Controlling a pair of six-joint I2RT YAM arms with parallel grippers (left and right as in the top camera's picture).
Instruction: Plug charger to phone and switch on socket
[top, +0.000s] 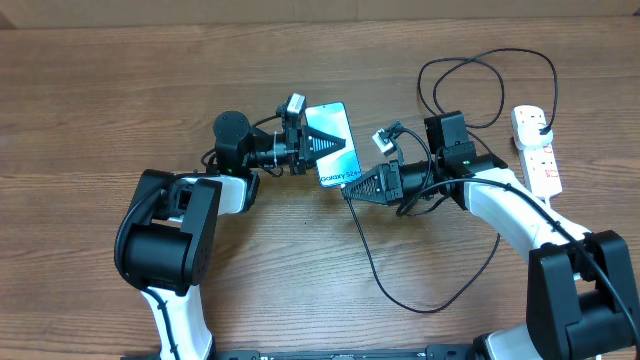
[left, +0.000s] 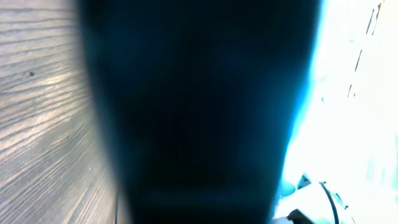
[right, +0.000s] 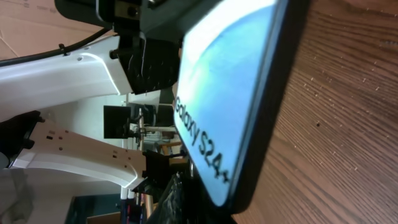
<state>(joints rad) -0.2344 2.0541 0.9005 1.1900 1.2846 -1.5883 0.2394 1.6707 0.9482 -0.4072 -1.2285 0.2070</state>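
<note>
The phone (top: 338, 124) is held above the wooden table with its light blue screen up and white "Galaxy S24+" text at its near end. My left gripper (top: 328, 143) reaches over it from the left and is shut on it; its wrist view is filled by the phone's dark blur (left: 199, 112). My right gripper (top: 350, 187) is at the phone's near end, shut on the tip of the charger (top: 400, 298). The right wrist view shows the phone (right: 217, 93) very close. The black cable loops across the table to the socket (top: 545, 170) at the far right.
The charger's white plug (top: 540, 125) sits in the white power strip. Slack cable loops (top: 480, 60) lie behind the right arm and near the front edge. The left arm's white links (right: 74, 68) show beyond the phone.
</note>
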